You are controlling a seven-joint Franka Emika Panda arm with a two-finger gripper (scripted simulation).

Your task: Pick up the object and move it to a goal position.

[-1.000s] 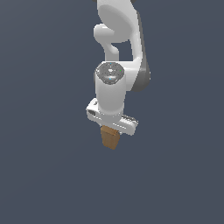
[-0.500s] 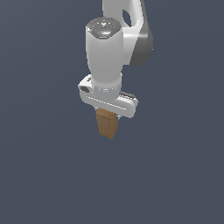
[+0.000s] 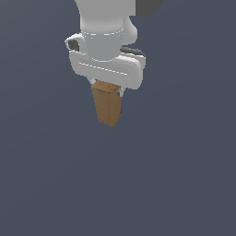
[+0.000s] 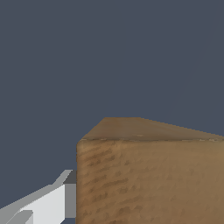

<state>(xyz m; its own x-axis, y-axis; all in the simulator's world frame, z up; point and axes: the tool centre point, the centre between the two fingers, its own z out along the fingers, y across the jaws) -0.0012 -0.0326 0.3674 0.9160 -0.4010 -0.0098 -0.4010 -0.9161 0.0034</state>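
exterior view: the white tool (image 3: 107, 90) is clamped on the top end of the object (image 3: 107, 103), a tan-brown block. the object hangs straight below the tool, its long axis running downward and leaning slightly toward the exterior view's right, with only flat grey backdrop around it. wrist view: the object (image 4: 148, 175) fills the lower right of the frame beside one finger (image 4: 46, 203). no goal marker shows, so the direction to carry it is unclear.

Flat, even simulator light, moderately dim; slate backdrop uniform, no cast shadows on it. Arm (image 3: 106, 50) brightest on top, shading grey underneath, so light comes from above. No glare. Block (image 3: 107, 103) evenly lit, grain faint in exterior view; wrist view close-up shows coarse, pixelated texture (image 4: 148, 179). No edge distortion.
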